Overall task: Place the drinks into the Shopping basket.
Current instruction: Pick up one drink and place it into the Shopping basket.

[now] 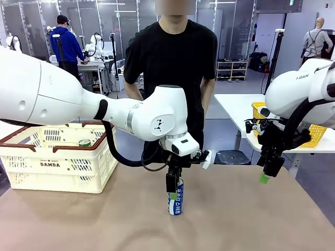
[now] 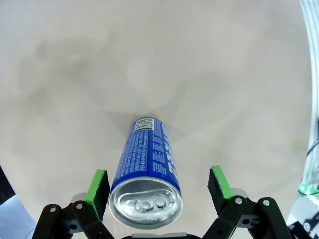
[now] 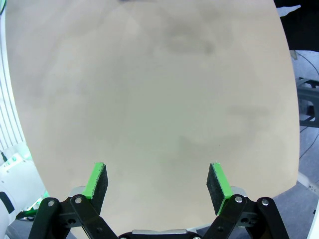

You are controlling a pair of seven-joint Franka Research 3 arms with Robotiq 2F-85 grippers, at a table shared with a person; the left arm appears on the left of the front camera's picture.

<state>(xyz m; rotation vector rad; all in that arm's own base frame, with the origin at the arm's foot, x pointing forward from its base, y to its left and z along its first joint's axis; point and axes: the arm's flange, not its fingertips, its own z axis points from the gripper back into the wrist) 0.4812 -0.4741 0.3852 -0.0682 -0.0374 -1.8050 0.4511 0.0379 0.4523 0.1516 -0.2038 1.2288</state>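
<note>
Broadly, the tan table spreads across the front view, with a person in a black shirt standing at its far side. At its left edge sits the cream DAMDA Shopping basket, and the top of a green can shows inside it. From the left, the left arm reaches to mid-table, where the left gripper hangs over an upright blue and white can. Its wrist view adds what the front hides: the fingers are spread wide, the left-hand green pad just beside the can's silver lid, the other pad clearly apart. At the table's right edge the right gripper hangs in the air; its wrist view shows its fingers parted over bare tabletop. A yellow mesh basket sits on a white table behind that arm.
</note>
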